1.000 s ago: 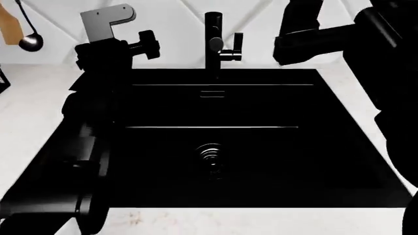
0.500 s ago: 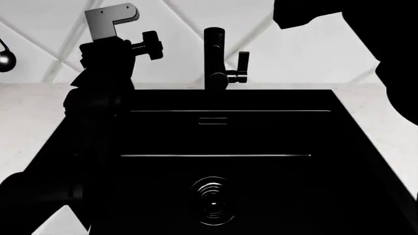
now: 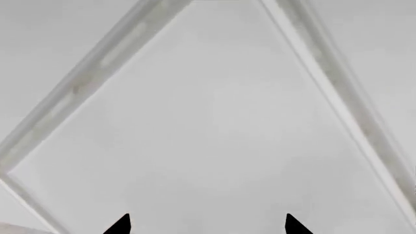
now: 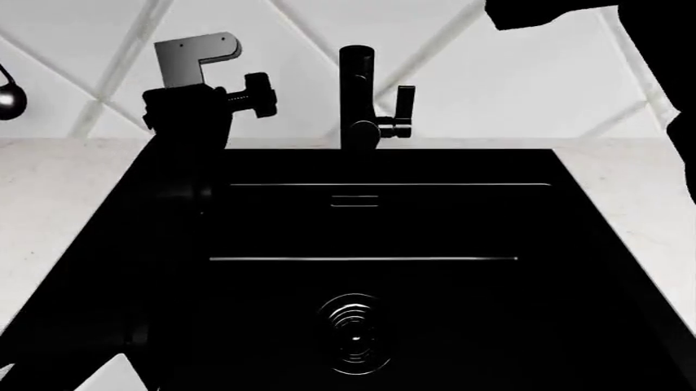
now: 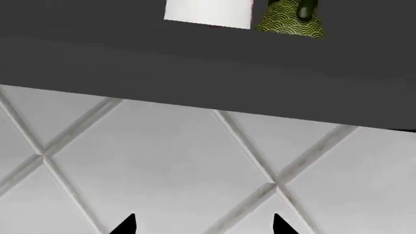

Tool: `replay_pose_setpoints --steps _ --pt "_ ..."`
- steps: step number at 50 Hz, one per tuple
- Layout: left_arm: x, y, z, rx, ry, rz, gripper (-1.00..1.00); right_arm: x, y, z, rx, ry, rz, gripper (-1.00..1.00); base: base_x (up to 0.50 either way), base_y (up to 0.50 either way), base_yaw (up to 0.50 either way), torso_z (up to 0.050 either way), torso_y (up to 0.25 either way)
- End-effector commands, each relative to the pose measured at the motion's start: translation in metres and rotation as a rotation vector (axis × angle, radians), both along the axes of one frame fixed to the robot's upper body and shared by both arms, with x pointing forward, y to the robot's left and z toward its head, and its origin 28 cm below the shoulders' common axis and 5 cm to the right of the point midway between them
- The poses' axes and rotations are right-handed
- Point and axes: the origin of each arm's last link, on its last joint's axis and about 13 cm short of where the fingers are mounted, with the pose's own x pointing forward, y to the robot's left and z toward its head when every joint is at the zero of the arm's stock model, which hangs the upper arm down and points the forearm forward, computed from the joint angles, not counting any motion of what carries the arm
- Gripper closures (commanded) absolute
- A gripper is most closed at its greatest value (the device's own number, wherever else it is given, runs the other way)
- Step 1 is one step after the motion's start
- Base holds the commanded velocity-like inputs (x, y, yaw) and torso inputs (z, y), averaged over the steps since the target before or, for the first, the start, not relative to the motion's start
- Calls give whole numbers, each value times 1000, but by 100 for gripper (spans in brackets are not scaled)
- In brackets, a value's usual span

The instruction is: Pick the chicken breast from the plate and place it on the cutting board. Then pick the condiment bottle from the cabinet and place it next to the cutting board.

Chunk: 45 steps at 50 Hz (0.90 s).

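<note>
2 arms rise over the sink (image 4: 381,244); left gripper (image 3: 206,229) and right gripper (image 5: 202,228) gape at tiled wall (image 3: 208,122).

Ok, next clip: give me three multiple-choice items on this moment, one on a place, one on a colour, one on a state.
1. Where does the faucet stand?
A. behind the sink, against the tiled wall
B. on the counter to the sink's right
C. inside the basin

2. What colour is the sink?
A. white
B. black
C. steel grey

3. What does the right pincer hold, in the right wrist view?
A. a bottle
B. a plate
C. nothing that shows

Answers: 1 A, the head view has it rising at the basin's far rim, before the tiles. 2 B, the basin is black against the pale counter. 3 C, only two dark fingertips show, set apart, with bare wall tiles between them.
</note>
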Motion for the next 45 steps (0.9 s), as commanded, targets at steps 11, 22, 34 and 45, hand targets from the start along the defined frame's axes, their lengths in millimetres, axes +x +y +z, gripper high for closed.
replay_pose_setpoints --steps 11,22,34,45 --pt "-3 -3 -21 14 -25 -52 -100 -60 16 -11 99 -131 -15 -100 0 0 0 0 0" --pt "-3 -3 -22 14 -27 -53 -100 -82 21 -15 138 -210 0 -100 0 0 0 0 0" --pt "-3 -3 -21 16 -26 -47 -100 -106 25 0 29 -368 -61 -100 0 0 0 0 0" --pt "-3 -3 -22 15 -28 -42 -100 -111 24 13 33 -436 -78 -100 0 0 0 0 0"
